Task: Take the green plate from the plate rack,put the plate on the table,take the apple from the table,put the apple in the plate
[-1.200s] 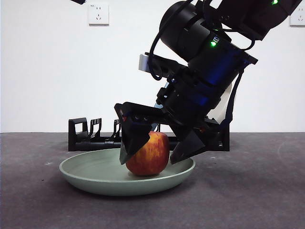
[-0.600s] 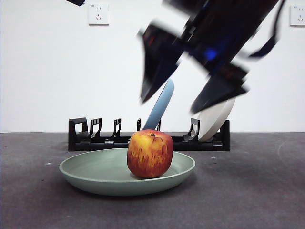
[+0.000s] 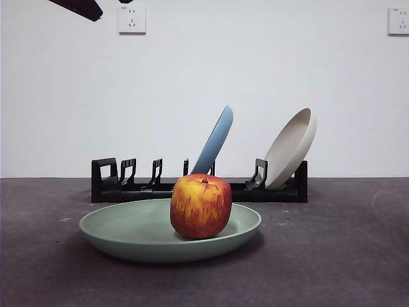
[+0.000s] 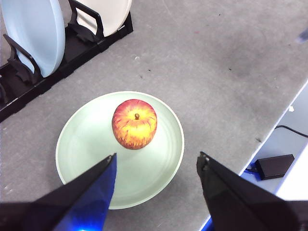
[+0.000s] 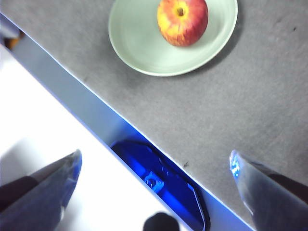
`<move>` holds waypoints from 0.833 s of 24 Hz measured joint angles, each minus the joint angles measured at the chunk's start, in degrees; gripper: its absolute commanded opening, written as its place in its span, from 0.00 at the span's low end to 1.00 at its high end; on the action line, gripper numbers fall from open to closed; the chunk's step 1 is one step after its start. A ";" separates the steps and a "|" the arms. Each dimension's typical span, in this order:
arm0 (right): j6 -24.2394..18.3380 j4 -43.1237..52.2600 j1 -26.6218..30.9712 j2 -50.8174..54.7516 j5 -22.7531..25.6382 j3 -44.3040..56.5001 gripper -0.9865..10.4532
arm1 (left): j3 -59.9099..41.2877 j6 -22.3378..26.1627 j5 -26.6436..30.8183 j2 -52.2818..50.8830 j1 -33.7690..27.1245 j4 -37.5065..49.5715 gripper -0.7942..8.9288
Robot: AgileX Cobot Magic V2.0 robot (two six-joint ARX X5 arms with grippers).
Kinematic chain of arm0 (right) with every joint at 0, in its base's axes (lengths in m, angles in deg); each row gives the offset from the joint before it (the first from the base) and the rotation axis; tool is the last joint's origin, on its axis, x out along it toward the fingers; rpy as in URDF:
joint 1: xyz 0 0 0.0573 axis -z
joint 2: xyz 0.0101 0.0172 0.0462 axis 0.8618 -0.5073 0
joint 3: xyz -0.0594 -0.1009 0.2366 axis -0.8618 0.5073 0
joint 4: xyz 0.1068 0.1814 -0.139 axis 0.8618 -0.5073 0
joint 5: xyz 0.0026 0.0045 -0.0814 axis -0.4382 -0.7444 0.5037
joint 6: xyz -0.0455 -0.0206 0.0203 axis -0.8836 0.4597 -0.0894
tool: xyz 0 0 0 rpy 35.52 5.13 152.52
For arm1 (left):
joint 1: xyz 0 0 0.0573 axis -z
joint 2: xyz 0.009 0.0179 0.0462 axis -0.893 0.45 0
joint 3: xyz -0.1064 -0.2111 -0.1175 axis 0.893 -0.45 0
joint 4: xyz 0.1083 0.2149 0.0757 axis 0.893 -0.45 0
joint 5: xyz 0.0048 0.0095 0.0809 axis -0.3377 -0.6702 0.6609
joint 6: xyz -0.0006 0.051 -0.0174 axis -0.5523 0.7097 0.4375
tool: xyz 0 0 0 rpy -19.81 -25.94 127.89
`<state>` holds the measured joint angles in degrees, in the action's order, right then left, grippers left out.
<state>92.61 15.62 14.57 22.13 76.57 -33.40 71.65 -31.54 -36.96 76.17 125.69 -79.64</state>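
Apple [image 3: 200, 206] sits upright in the green plate [image 3: 128, 230] on the table [image 3: 345, 256], so we judge the task done. Our left gripper [image 4: 156, 166] hangs above it, fingers partly open and empty; our right gripper [image 5: 154, 168], also open and empty, is well apart.

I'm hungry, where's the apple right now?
The apple sits in the green plate on the table, in front of the plate rack in the front view. No claw touches it.
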 measured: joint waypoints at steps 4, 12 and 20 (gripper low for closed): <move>0.02 0.02 0.00 2.19 0.00 0.00 0.13 | 0.00 0.00 0.00 0.00 0.00 -0.02 0.16; 0.02 0.00 0.00 2.21 0.02 0.00 0.09 | 0.00 -0.02 -0.81 0.00 0.00 -0.13 0.07; 0.02 -0.02 0.00 2.29 0.07 0.00 0.09 | 0.00 -0.04 -1.07 0.00 0.00 -0.15 0.08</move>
<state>92.63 15.60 14.57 24.42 76.64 -33.40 71.65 -31.58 -38.03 76.17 125.69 -79.79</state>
